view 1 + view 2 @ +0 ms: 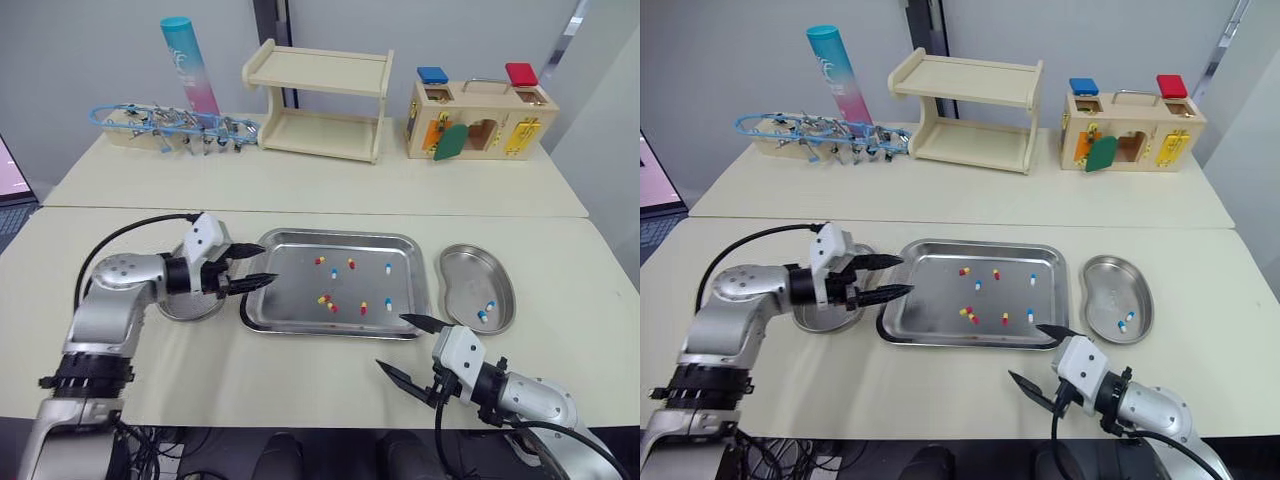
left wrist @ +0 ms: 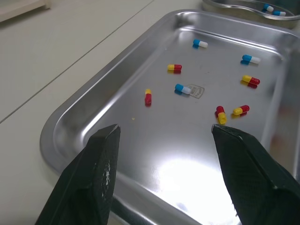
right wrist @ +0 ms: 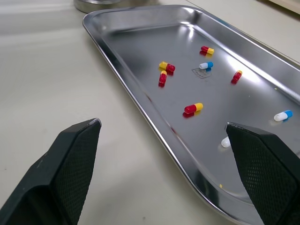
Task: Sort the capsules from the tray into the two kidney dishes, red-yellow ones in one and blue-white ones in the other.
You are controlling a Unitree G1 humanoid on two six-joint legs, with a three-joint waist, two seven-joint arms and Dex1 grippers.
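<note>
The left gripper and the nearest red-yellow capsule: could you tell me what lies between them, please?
The left wrist view shows bare tray floor, with one tiny speck, between the open left gripper and that red-yellow capsule.

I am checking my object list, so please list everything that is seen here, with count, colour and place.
tables: two, beige, front and back.
tray: one, silver, front table centre.
kidney dishes: two, silver, one each side of the tray.
red-yellow capsules: five, in the tray.
blue-white capsules: three in the tray, two in the right dish.
tube: one, teal and pink, back left.
rack: one, blue and metal pieces, back left.
shelf: one, pale wood, back centre.
lock box: one, wood, back right.
left claw: black, open, at the tray's left edge.
right claw: black, open, near the tray's front right corner.
</note>
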